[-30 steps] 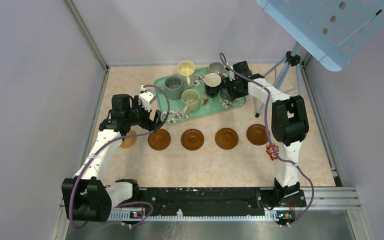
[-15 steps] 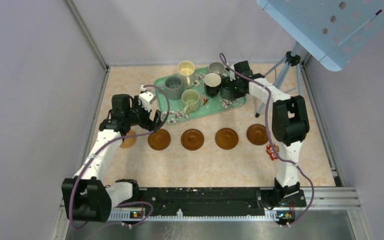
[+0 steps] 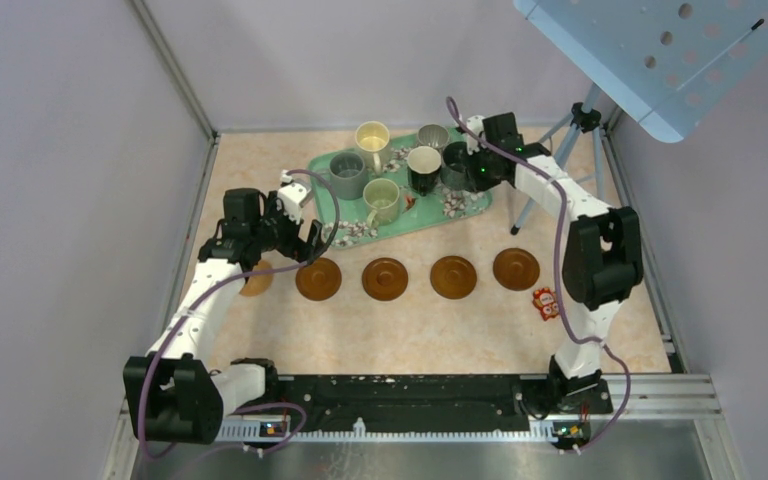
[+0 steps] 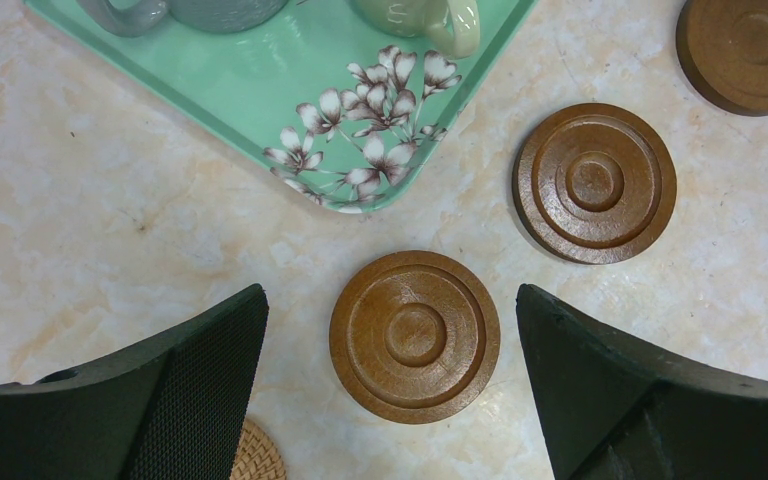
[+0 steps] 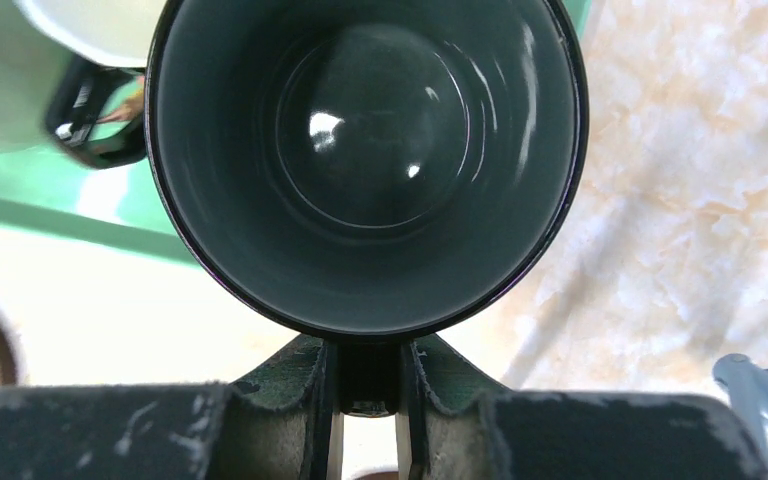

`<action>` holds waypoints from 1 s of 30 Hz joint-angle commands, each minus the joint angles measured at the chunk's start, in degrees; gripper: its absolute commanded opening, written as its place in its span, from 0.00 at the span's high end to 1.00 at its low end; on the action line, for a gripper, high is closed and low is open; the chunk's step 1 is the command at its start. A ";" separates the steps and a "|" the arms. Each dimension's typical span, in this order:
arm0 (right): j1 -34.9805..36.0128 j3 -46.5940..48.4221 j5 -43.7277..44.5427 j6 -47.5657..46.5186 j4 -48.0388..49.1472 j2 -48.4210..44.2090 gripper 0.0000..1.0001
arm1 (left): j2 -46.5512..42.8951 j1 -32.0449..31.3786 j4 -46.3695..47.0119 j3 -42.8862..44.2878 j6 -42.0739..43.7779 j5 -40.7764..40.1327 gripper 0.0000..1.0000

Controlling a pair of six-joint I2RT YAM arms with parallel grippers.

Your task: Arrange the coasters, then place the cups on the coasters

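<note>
My right gripper (image 5: 368, 352) is shut on the handle of the dark grey-green cup (image 5: 365, 160), which the top view shows at the tray's right end (image 3: 457, 166). The other cups stand on the green tray (image 3: 430, 213): cream-yellow (image 3: 371, 137), grey (image 3: 348, 172), pale green (image 3: 381, 198), black with white inside (image 3: 424, 165) and silvery (image 3: 433, 135). Several brown coasters lie in a row in front of the tray (image 3: 318, 279) (image 3: 385, 278) (image 3: 453, 276) (image 3: 516, 268). A tan one (image 3: 253, 281) is partly under my left arm. My left gripper (image 4: 390, 295) hangs open above a brown coaster (image 4: 415, 335).
A small red trinket (image 3: 545, 303) lies right of the coaster row. A tripod (image 3: 558, 152) stands at the back right under a blue perforated panel (image 3: 660, 50). Walls close in the left, back and right sides. The tray's corner (image 4: 250, 90) lies just beyond the left fingers.
My right gripper has closed on the dark cup's handle. The right arm has swung out to the right, uncovering more of the red trinket. The left arm has not moved.
</note>
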 commanded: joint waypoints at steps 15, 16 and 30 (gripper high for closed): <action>-10.20 -12.02 -21.29 -24.71 -20.75 -27.48 1.00 | 0.06 -0.16 -0.41 0.86 0.10 3.51 0.01; -12.17 -12.93 -22.40 -25.67 -21.92 -28.71 1.00 | 0.06 -0.14 -0.49 0.79 0.08 3.60 0.01; -47.47 -23.41 -31.14 -50.56 -32.65 -34.63 1.00 | -0.18 -0.14 -0.68 0.78 0.26 4.08 0.01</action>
